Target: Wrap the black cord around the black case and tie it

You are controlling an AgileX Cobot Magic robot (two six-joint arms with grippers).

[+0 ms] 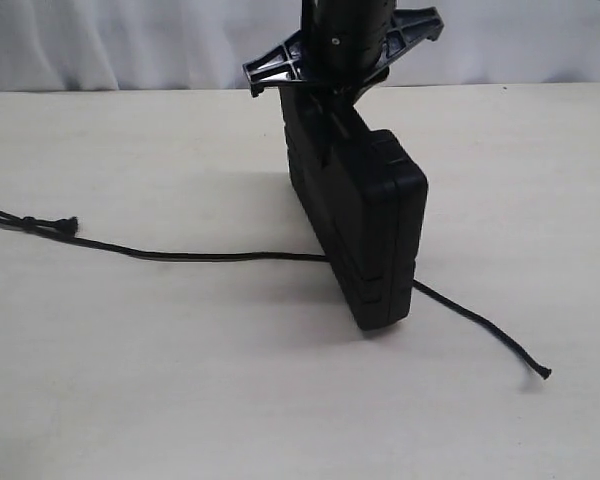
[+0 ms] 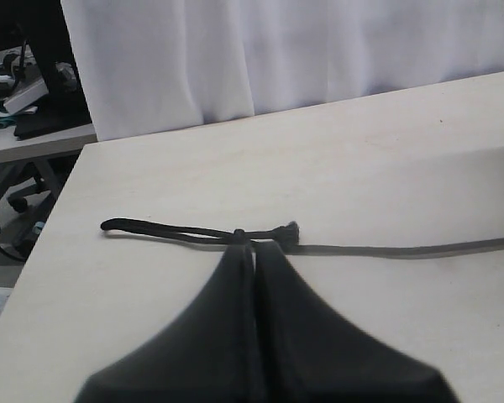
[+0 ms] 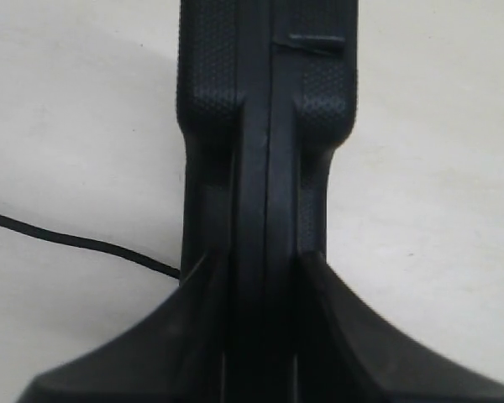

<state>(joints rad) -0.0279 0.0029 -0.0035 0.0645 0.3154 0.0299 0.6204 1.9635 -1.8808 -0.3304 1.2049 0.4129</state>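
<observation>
The black case [image 1: 380, 220] stands on its narrow edge in the middle of the table. My right gripper [image 1: 328, 118] comes down from above and is opening at the case's far top end; in the right wrist view its fingers [image 3: 203, 285] are still at the case [image 3: 265, 84]. The black cord [image 1: 220, 257] lies flat and runs under the case. One frayed end lies front right, and a knot [image 1: 50, 225] sits far left. My left gripper [image 2: 254, 248] is shut and holds nothing. Its tips line up with the cord's knot [image 2: 239, 232] in the left wrist view, and it is outside the exterior view.
A white curtain [image 1: 130, 40] hangs behind the light table [image 1: 180, 400]. The table's left edge shows in the left wrist view, with a desk and chair base [image 2: 17, 159] beyond it.
</observation>
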